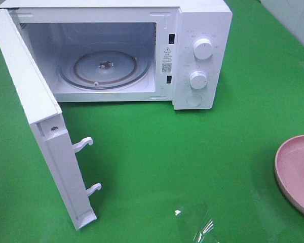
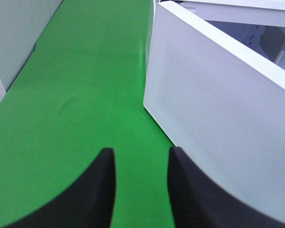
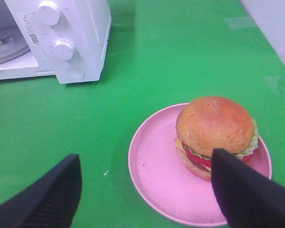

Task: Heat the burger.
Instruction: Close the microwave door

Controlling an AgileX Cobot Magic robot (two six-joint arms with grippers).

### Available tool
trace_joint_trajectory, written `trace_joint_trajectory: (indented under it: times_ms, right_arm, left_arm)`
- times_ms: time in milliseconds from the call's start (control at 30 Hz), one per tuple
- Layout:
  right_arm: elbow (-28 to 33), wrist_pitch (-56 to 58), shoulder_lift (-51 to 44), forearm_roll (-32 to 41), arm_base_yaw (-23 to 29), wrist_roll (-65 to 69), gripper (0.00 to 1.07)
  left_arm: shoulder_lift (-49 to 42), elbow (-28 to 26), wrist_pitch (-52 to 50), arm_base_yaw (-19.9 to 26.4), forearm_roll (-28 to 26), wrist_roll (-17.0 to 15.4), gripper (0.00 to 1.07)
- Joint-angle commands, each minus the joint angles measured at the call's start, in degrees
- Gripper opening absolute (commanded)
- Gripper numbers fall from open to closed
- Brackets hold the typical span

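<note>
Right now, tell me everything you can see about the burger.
The burger has a round, glossy, golden-brown top bun over green lettuce, a red tomato slice, a yellow cheese edge and a bottom bun. It stands upright and whole on the pink plate, set off-centre toward one rim, on the green table beside the open microwave. The right gripper hovers near it with its jaws wide open, one finger overlapping its edge in the wrist view; contact is not clear. In the high view only a sliver shows at the frame edge.
</note>
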Motion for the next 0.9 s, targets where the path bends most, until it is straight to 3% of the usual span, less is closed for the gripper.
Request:
trace_joint_trajectory:
  times_ms: [33,233,300,400,433,467,533,600,700,767,900]
  right_arm:
    - [0.2,-0.5,-1.5,0.4,-0.3,-0.4,0.73]
    - [0.2,-0.5,-1.5,0.4,-0.3,-0.4,0.73]
    - [0.2,-0.5,-1.5,0.4,-0.3,-0.4,0.73]
    - [0.2,-0.5,-1.5,0.4,-0.3,-0.4,0.73]
    - [0.2,-0.5,-1.5,0.4,-0.3,-0.4,0.73]
    - [0.2,-0.5,-1.5,0.4,-0.3,-0.4,0.73]
    - [0.2,-0.5,-1.5,0.4,-0.3,-0.4,0.73]
    - [0.2,-0.5,-1.5,0.4,-0.3,-0.4,0.73]
    - [0.2,-0.5,-1.5,0.4,-0.3,-0.4,0.73]
    - [0.2,-0.5,-1.5,0.4,-0.3,-0.4,0.73]
    - [0.2,-0.5,-1.5,0.4,-0.3,-0.4,0.73]
  left_arm:
    - [6.2,0.1,-6.5,0.1,0.2,-0.5,0.00]
    - [12.8,3.1,-15.4,0.1,0.2,-0.5,0.00]
    - [15.9,7.4,-26.1,0.1,0.2,-0.5,0.00]
    - [16.4,8.4,-28.9,0.1,0.2,-0.5,0.00]
    - [17.4,11.2,-36.3,0.1,0.2,-0.5,0.00]
    - [17.4,11.2,-36.3,0.1,0.2,-0.5,0.00]
    - [19.3,16.4,-50.0,0.1,0.2,-0.5,0.00]
    - [20.5,18.4,-55.2,0.1,0.2,-0.5,0.00]
    - [21.3,19.4,-57.9,0.1,0.2,-0.5,0.00]
    - [25.3,21.9,-67.0,0.1,0.2,-0.5,0.00]
    - [29.1,22.2,-70.4,0.1,0.2,-0.6,0.00]
